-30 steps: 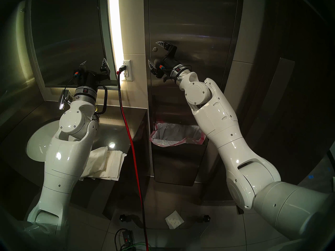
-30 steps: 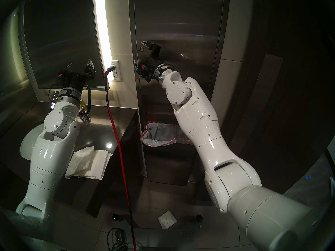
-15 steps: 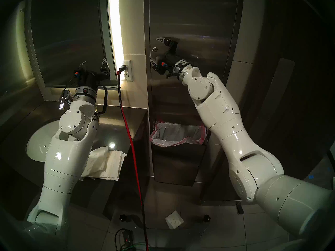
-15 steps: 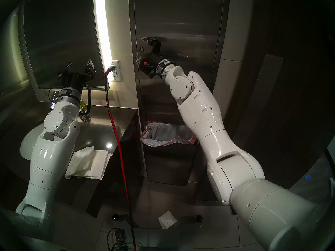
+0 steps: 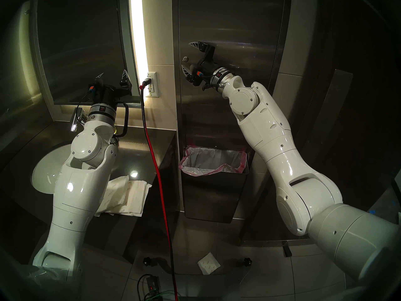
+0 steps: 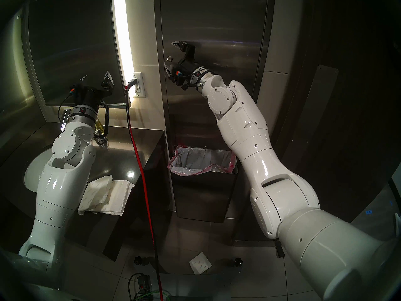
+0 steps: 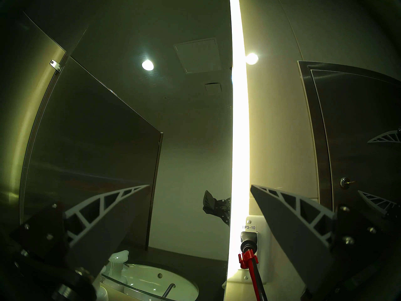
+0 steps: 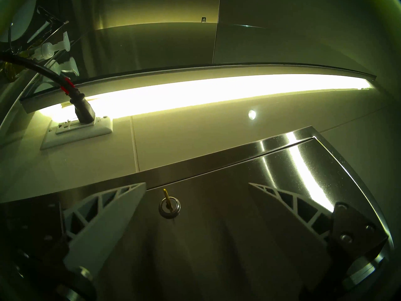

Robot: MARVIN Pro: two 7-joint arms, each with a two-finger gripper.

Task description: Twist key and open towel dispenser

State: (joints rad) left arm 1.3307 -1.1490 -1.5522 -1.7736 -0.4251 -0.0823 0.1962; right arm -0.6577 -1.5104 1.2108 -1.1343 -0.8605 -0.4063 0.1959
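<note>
Lying nearest on the floor tiles, a loose white paper square [image 5: 208, 263], and beside it the red cable [image 5: 161, 196] running up to the wall outlet [image 5: 152, 84]. Resting on the dark tabletop [image 5: 152, 139], a heap of folded paper towels [image 5: 127, 196]. Parked above the tabletop in front of the mirror [image 5: 80, 48], the left pincer [image 5: 112, 73], spread wide and empty, well apart from the job.

Farther in, set into the wall, the towel dispenser [image 5: 236, 29], door shut, with the steel bin [image 5: 214, 194] below. Near the door's left edge at mid-height, the key [image 5: 185, 58] sticking out of its small round lock. Poised around it without touching, the right pincer [image 5: 187, 56], spread wide and empty, one finger above the lock, the other below.

In the right wrist view the key [image 8: 166, 197] sits left of centre between the fingers. Likely best: shift to centre the tab, ease forward short of the steel, close gently on its flat faces, then roll about the lock's axis without side pull, since so small a tab could slip or bend
</note>
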